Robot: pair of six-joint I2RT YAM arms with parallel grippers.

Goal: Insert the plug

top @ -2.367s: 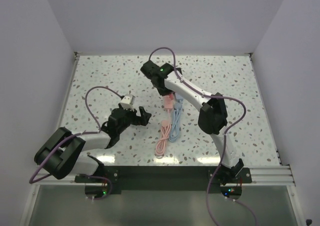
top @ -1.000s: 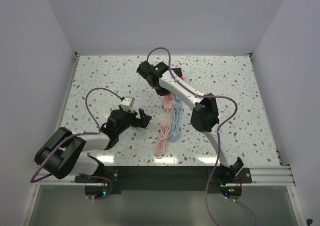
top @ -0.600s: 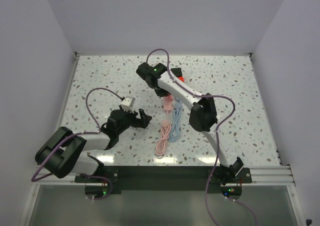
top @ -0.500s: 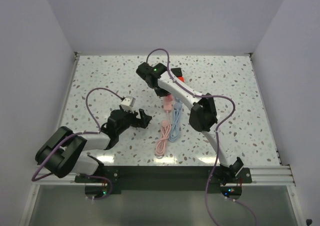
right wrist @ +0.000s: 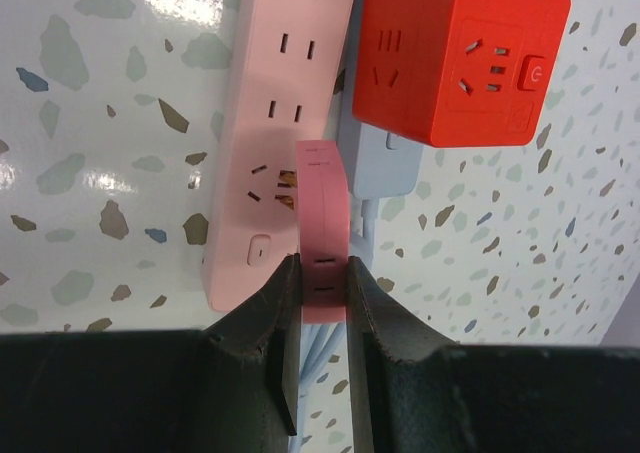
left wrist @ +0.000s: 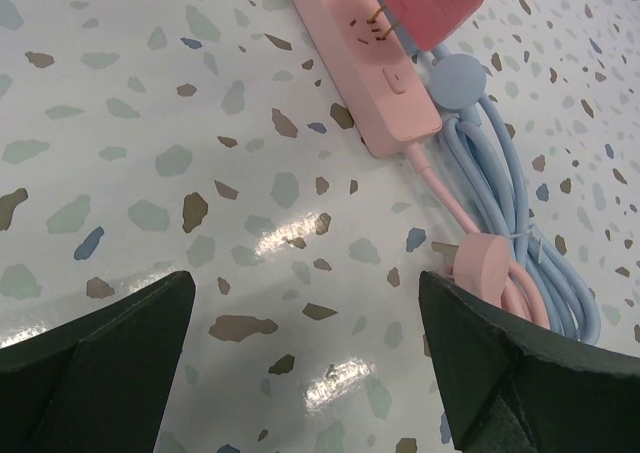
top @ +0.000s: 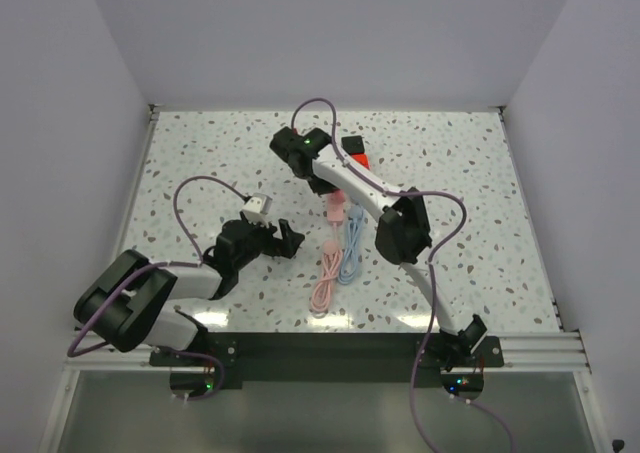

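The right gripper (right wrist: 322,269) clamps the pink plug (right wrist: 322,198) between its fingers, prongs meeting a socket of the pink power strip (right wrist: 272,73) just beyond its fingertips, apparently unseated, the final push remaining; left gripper (left wrist: 310,368) spread wide.

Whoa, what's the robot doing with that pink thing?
The right gripper is pinching a pink plug and holding it at a socket on the pink power strip. The plug's metal prongs are showing at the socket holes, so it is not pushed all the way in yet. The left gripper is open and holds nothing. It sits low over the table, just to the side.
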